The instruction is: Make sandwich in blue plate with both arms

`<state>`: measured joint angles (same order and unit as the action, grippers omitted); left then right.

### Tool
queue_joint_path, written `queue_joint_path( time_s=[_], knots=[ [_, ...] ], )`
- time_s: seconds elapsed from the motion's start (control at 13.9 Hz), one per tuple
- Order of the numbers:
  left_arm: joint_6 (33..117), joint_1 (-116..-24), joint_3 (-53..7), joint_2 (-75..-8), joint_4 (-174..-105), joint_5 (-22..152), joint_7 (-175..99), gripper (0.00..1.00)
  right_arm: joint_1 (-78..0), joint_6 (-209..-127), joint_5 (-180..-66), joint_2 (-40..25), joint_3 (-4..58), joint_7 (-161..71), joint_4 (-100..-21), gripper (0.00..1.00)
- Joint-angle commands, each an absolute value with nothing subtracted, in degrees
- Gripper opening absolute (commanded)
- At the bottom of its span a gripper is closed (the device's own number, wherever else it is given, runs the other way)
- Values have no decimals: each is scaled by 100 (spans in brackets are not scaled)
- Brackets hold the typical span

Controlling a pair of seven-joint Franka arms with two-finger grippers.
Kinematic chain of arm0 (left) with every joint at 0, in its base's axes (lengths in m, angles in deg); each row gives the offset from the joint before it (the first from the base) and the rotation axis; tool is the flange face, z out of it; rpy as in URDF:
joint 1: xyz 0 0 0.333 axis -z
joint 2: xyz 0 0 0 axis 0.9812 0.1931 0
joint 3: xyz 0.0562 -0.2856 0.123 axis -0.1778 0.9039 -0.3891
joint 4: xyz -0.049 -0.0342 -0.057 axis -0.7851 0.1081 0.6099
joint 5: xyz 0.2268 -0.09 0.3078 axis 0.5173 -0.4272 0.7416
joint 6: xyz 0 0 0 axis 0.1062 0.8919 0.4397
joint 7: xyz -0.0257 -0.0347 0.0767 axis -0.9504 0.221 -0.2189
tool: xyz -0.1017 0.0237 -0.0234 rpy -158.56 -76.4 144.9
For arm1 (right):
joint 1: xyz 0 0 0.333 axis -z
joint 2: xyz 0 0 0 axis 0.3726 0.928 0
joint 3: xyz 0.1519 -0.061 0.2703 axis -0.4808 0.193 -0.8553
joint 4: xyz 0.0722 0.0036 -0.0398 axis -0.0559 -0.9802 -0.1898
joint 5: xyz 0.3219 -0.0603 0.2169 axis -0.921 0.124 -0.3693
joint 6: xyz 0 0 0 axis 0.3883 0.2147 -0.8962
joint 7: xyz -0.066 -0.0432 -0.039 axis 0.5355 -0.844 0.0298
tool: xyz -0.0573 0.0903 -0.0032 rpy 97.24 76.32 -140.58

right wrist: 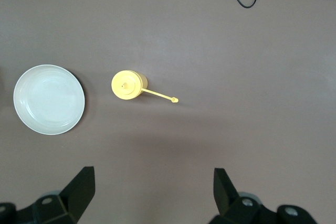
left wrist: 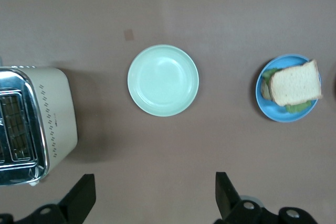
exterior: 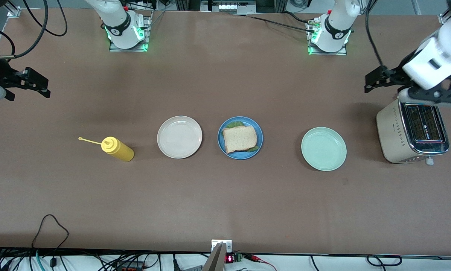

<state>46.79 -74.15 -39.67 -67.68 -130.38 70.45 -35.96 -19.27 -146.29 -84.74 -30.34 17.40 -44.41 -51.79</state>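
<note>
The sandwich (exterior: 240, 138), a pale bread slice on top with green lettuce poking out at its edges, lies on the blue plate (exterior: 259, 135) at mid-table. In the left wrist view the sandwich (left wrist: 295, 83) and the blue plate (left wrist: 270, 109) sit off to one side. My left gripper (exterior: 366, 83) hangs open in the air above the table at the left arm's end, beside the toaster; its jaws (left wrist: 156, 182) hold nothing. My right gripper (exterior: 46, 87) hangs open over the right arm's end of the table, also with nothing between its jaws (right wrist: 154, 177).
A cream-white plate (exterior: 179, 137) and a mint-green plate (exterior: 323, 148) flank the blue plate, both bare. A yellow squeeze bottle (exterior: 117, 149) stands beside the cream plate toward the right arm's end. A beige toaster (exterior: 413, 133) stands at the left arm's end.
</note>
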Motion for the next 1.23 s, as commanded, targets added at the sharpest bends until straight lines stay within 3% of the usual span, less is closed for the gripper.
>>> queue_joint_path(
  time_s=[0.0, 1.15],
  knots=[
    [5144, -7289, -3997, -7571, -14084, 7320, -3728, 100, -1889, -14636, -8486, -3085, 1718, -4364, -5194, 100],
    [5100, -7324, -4005, -7316, -13742, 7630, -2902, 100, -1897, -14636, -8486, -3085, 1710, -4372, -5186, 100]
  ],
)
